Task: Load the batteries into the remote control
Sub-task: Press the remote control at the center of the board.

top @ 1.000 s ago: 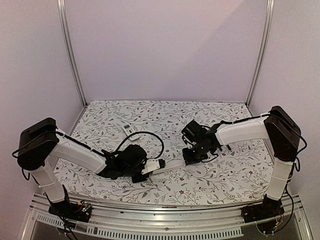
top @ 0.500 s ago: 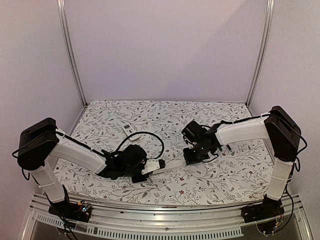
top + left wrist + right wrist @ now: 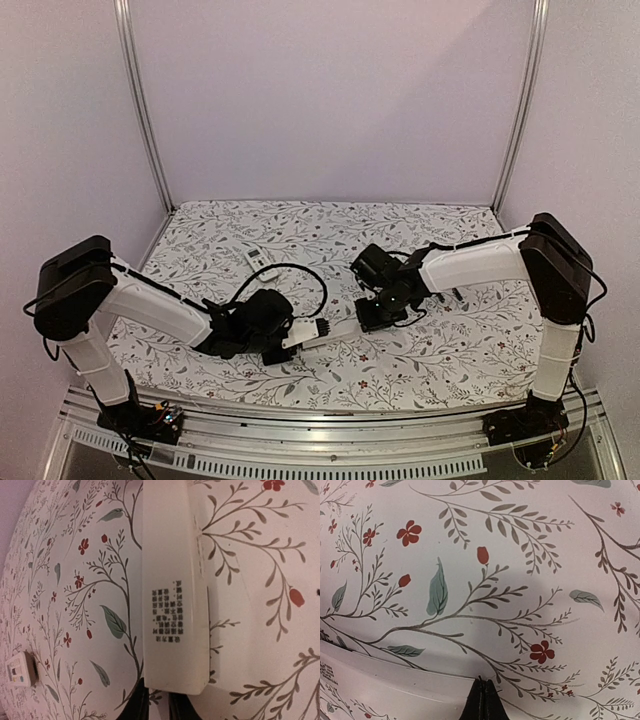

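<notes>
The remote control (image 3: 172, 580) is a long white bar with small printed text, lying across the flowered tablecloth (image 3: 440, 350). My left gripper (image 3: 157, 706) is shut on its near end, the right black finger partly hidden under it. In the top view the remote (image 3: 338, 326) reaches from the left gripper (image 3: 292, 340) towards the right gripper (image 3: 370, 318). The right gripper (image 3: 481, 684) is shut with nothing in it, its tips right at the edge of the remote (image 3: 380, 690); whether they touch is unclear. The batteries lie on the cloth by the right forearm.
A small white piece with buttons (image 3: 258, 258) lies on the cloth behind the left arm, also seen as the small white piece (image 3: 20, 669) in the left wrist view. Metal frame posts (image 3: 145, 110) and pale walls close in the back and sides.
The right arm has moved a little to the left, bringing its shut gripper closer to the remote's far end. The left arm and the remote have not moved.
</notes>
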Available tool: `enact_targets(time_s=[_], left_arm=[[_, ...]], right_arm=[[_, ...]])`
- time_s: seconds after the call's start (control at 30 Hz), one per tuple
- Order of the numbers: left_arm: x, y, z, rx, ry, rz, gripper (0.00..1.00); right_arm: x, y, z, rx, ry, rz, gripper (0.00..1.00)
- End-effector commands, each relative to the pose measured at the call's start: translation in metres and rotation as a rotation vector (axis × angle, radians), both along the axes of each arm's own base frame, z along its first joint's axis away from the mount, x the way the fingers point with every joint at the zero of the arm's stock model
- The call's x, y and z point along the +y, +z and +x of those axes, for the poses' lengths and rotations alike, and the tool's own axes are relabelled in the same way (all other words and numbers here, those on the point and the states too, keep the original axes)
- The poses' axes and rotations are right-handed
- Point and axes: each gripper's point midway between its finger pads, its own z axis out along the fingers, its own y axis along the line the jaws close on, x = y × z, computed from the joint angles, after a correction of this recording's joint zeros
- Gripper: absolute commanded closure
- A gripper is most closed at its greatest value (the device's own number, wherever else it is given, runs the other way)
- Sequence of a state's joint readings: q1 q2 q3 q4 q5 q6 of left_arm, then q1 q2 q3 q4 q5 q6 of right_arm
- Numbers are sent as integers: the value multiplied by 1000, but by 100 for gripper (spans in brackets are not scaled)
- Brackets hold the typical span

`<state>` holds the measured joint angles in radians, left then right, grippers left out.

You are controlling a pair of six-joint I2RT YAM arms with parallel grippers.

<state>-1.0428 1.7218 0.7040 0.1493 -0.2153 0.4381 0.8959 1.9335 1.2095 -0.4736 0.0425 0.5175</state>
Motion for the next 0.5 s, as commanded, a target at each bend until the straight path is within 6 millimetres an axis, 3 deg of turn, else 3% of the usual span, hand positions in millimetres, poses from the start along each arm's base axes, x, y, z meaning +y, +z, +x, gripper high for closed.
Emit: enact_targets(time_s=[0.0,0.1,0.23,0.47], left_arm=[[-7,-2,-7,21,-33,-10,86],[-16,0,-11,42,-49,-58,86],[-14,1,-10,35,-39,-51,86],[8,6,-1,-21,2,8,85]], right_arm=[[29,-14,-24,86,54,42,100],[27,-14,-22,75,41,36,100],[11,-14,-16,69,14,13,100],[-27,-7,3,23,-56,-25,100]])
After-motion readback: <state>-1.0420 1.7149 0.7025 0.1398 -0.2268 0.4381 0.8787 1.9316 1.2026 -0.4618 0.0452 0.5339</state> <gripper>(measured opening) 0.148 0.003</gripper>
